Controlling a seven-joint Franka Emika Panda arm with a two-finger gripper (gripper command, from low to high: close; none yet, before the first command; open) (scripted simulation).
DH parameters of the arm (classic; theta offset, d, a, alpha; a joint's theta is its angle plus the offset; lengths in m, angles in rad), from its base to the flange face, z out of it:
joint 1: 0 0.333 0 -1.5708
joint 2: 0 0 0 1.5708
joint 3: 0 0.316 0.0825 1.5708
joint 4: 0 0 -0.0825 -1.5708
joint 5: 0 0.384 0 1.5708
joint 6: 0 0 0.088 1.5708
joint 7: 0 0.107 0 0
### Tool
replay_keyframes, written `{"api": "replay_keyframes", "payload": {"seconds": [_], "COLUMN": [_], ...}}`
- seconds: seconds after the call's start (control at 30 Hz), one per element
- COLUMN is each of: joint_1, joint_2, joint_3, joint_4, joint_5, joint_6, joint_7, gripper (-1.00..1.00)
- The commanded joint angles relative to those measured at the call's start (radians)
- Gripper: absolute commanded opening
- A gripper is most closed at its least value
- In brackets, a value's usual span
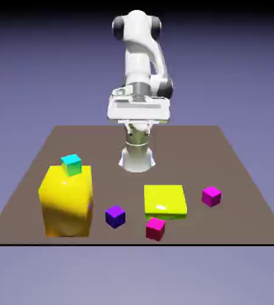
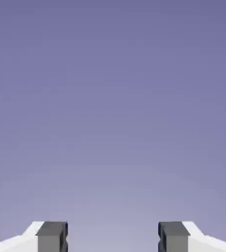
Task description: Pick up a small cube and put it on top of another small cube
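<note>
1. While my gripper point(image 2: 113, 238) stands wide and empty, the small magenta cube point(image 1: 211, 195) sits flat on the table point(image 1: 240, 179), near the exterior view's right.
2. Equal-sided, it shows no long axis; one corner faces the near edge.

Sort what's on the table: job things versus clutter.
Job: magenta cube; gripper, open and empty.

May be the base cube, cannot tell which: pink cube, purple cube.

Lying about: tall yellow block with cyan cube on top; flat yellow block.
</note>
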Motion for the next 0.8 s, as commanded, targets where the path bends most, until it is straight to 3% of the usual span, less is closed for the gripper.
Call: {"api": "replay_keyframes", "payload": {"seconds": [0.0, 0.77], "joint_1": [0.004, 0.094], "joint_2": [0.017, 0.404], "joint_3": [0.013, 0.301], "joint_4": [0.005, 0.108], "joint_5": [-0.005, -0.114], "joint_6": [-0.006, -0.149], "joint_7": [0.044, 1.044], "gripper": [0.00, 0.00]}}
